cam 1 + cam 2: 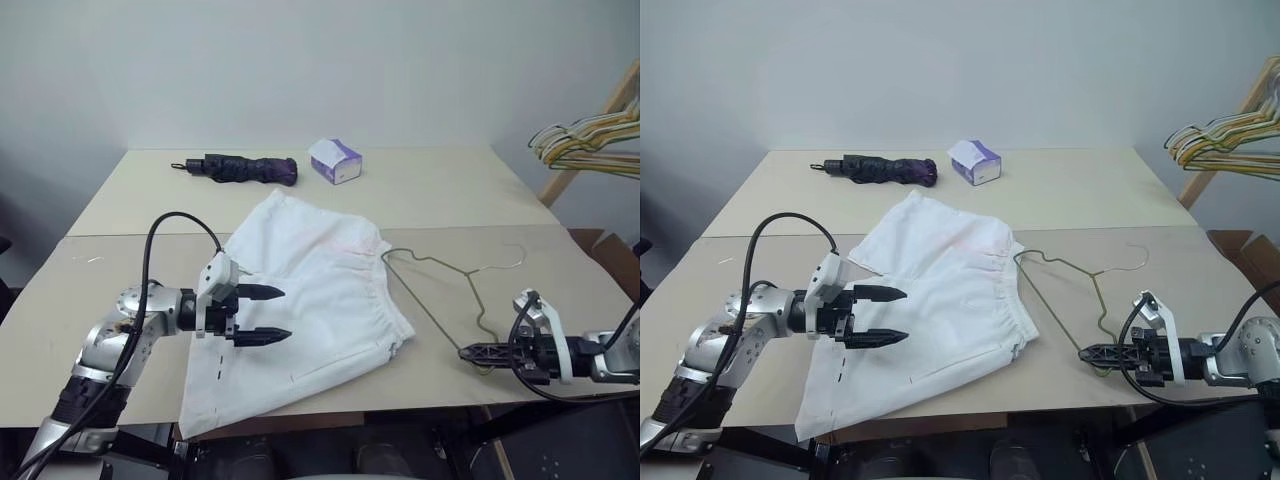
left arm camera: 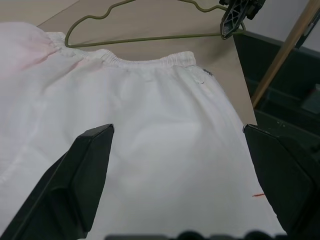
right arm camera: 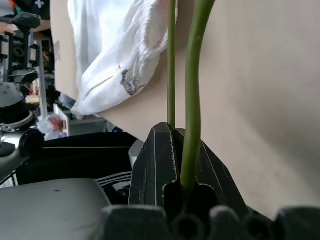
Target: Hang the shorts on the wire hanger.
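Observation:
The white shorts (image 1: 310,300) lie spread on the beige table, elastic waistband toward the right. My left gripper (image 1: 286,314) hovers open just above their left half, fingers pointing right; its black fingers (image 2: 75,185) frame the fabric (image 2: 150,125). The thin greenish wire hanger (image 1: 425,308) lies flat just right of the waistband, hook pointing away to the right. My right gripper (image 1: 464,351) is shut on the hanger's near corner by the table's front edge; the wire (image 3: 192,100) runs up from between its closed fingers.
A folded dark umbrella (image 1: 240,168) and a white-and-purple tissue box (image 1: 335,160) sit at the table's far side. A bunch of coloured hangers (image 1: 590,140) hangs on a wooden rack off the right edge. The shorts' hem overhangs the front edge.

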Robot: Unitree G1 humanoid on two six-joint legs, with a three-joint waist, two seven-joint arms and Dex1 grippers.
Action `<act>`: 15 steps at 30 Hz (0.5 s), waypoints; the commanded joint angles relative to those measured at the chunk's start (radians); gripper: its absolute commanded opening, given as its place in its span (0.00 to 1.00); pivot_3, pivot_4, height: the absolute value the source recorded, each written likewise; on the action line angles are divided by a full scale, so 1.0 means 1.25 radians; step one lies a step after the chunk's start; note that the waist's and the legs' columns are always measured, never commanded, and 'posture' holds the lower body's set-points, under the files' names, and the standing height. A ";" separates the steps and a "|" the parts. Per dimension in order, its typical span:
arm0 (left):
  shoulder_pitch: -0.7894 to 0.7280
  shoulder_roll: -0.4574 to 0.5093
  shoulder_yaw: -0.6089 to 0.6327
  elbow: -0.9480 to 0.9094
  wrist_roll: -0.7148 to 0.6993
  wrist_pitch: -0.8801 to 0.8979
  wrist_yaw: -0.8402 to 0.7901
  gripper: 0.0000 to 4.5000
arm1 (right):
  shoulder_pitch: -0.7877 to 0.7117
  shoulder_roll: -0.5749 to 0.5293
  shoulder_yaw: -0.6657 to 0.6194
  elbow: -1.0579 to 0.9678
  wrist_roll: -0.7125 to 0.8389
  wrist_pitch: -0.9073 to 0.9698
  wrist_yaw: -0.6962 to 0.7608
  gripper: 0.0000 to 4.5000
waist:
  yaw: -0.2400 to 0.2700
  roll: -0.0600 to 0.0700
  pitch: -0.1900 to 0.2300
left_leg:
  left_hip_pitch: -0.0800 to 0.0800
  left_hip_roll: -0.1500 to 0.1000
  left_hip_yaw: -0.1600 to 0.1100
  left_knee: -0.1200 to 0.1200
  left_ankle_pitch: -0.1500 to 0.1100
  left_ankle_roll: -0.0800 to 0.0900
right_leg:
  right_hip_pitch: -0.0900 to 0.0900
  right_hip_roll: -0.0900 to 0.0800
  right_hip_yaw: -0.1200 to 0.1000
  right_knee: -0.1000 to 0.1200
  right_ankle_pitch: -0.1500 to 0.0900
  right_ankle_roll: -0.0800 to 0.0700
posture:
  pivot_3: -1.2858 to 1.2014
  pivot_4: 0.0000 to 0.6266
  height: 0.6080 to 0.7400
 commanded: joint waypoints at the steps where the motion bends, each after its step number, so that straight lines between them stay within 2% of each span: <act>1: -0.013 0.001 0.014 -0.025 -0.007 -0.003 0.005 0.99 | -0.027 -0.022 -0.008 0.034 -0.026 -0.035 0.042 0.00 | 0.002 0.000 0.000 | 0.000 0.000 0.000 0.000 0.000 0.000 | 0.000 0.000 0.000 0.000 0.000 0.000 | 0.48 0.00 1.00; 8: -0.005 -0.004 0.011 -0.037 -0.008 -0.002 0.016 0.99 | -0.027 -0.038 0.025 0.063 -0.082 -0.057 0.086 0.00 | 0.004 0.000 0.000 | 0.000 0.000 0.000 0.000 0.000 0.000 | 0.000 0.000 0.000 0.000 0.000 0.000 | 0.48 0.00 1.00; 15: 0.003 -0.006 0.015 -0.047 -0.010 -0.001 0.027 0.99 | -0.016 -0.033 0.032 0.025 -0.082 -0.064 0.136 0.00 | 0.004 0.000 0.000 | 0.000 0.000 0.000 0.000 0.000 0.000 | 0.000 0.000 0.000 0.000 0.000 0.000 | 0.49 0.00 1.00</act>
